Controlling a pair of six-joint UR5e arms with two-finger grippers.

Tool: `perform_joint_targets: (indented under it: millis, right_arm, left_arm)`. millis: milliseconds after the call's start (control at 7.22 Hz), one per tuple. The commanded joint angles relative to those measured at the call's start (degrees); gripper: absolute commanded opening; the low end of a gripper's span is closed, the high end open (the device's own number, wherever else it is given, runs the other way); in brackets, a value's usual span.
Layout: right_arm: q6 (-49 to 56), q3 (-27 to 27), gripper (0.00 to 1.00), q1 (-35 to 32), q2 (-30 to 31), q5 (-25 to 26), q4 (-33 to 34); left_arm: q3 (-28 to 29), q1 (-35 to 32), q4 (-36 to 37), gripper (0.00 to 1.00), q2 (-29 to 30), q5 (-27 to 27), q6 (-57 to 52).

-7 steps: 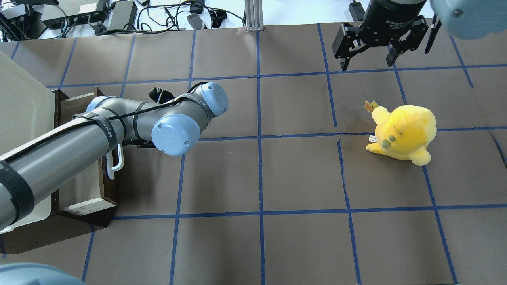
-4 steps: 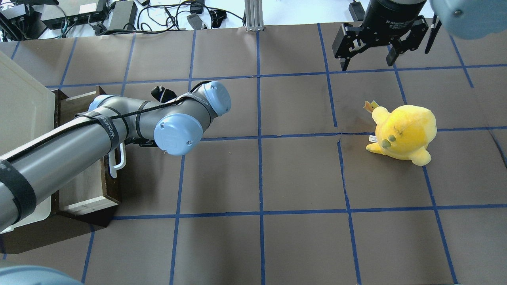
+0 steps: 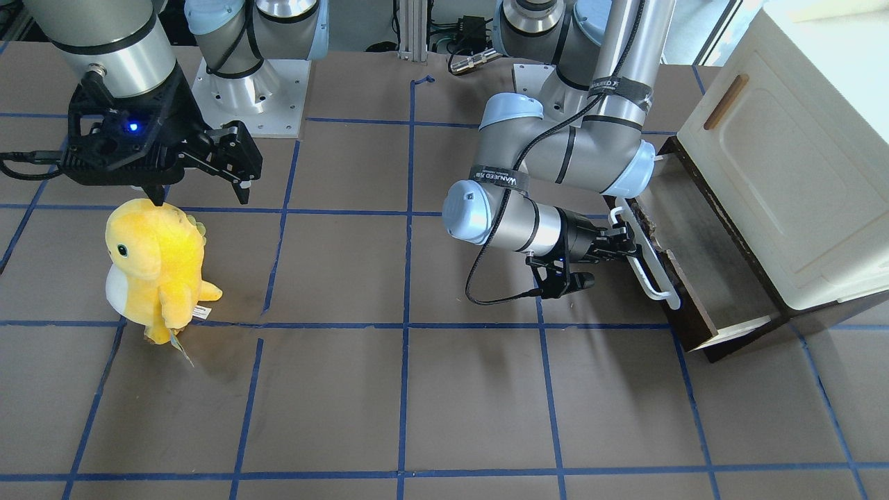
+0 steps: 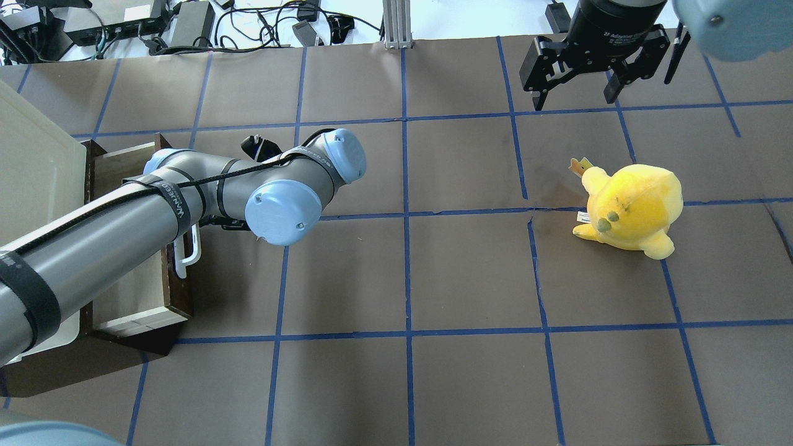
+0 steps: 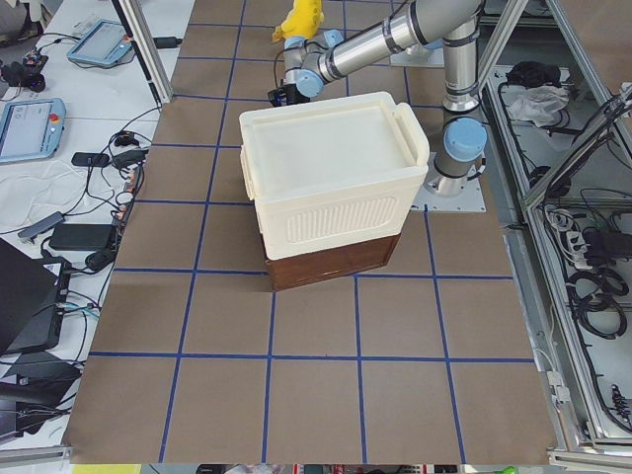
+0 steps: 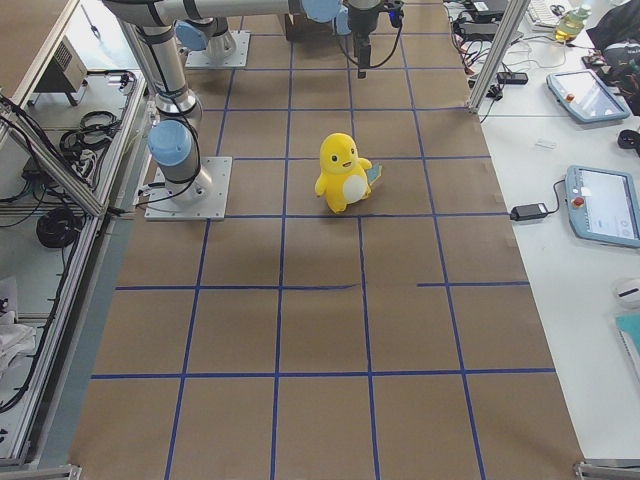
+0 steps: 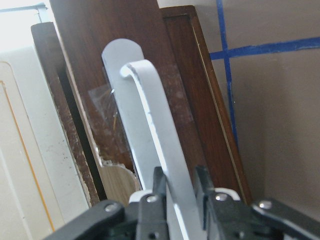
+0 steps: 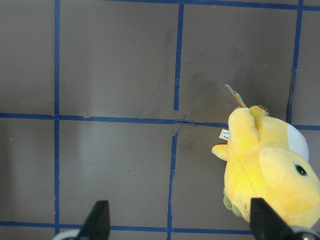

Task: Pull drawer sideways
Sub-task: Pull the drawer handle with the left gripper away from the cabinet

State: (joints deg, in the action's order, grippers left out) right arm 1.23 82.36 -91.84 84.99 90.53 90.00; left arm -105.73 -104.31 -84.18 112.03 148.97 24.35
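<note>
Facing the robot from across the table, the left gripper [image 3: 620, 245] is lying level and gripping the white bar handle [image 3: 649, 271] partway along its length. The drawer [image 3: 698, 253] is sitting straight ahead of the fingertips, partly drawn out from under the cream cabinet [image 3: 778, 173]. The bar's long axis is running crosswise to the gripper's reach, so I am judging that the pull is going straight back along the wrist's own line, away from the cabinet.

Looking down from overhead, the left forearm is covering most of that gripper, and only one stretch of the handle is showing beside it. The right gripper [image 4: 573, 83] is hanging well apart from the drawer, fingers spread on nothing, with the yellow plush [image 4: 632, 207] far nearer to it.

Looking through the left wrist camera, the two fingers [image 7: 159, 186] are pinching the bar from either side, with the dark drawer front just beyond.

Looking through the right wrist camera, the jaws are standing wide, with the plush ahead and off to one side.
</note>
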Motion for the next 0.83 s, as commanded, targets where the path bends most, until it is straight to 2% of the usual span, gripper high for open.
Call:
perform_joint_targets:
  millis: [0, 138, 277, 415, 554, 692]
  right_arm:
    - [0.0, 0.0, 1.0, 0.0, 0.0, 0.0, 0.0]
    - [0.0, 0.0, 1.0, 0.0, 0.0, 0.0, 0.0]
    - [0.0, 0.0, 1.0, 0.0, 0.0, 0.0, 0.0]
    - [0.0, 0.0, 1.0, 0.0, 0.0, 0.0, 0.0]
    - [0.0, 0.0, 1.0, 0.0, 0.0, 0.0, 0.0]
    - [0.0, 0.0, 1.0, 0.0, 0.0, 0.0, 0.0]
  left_arm:
    - [-0.09, -0.1, -0.37, 0.48, 0.03, 0.09, 0.0]
    - [-0.09, -0.1, -0.46, 0.77, -0.06, 0.09, 0.09]
    - [-0.17, -0.1, -0.37, 0.92, -0.06, 0.09, 0.26]
    - [-0.09, -0.1, 0.06, 1.0, -0.41, 0.0, 0.0]
    - [0.26, -0.37, 0.15, 1.0, -1.45, -2.69, -0.09]
    - [3.48, -0.54, 0.15, 1.0, -2.77, -11.42, -1.57]
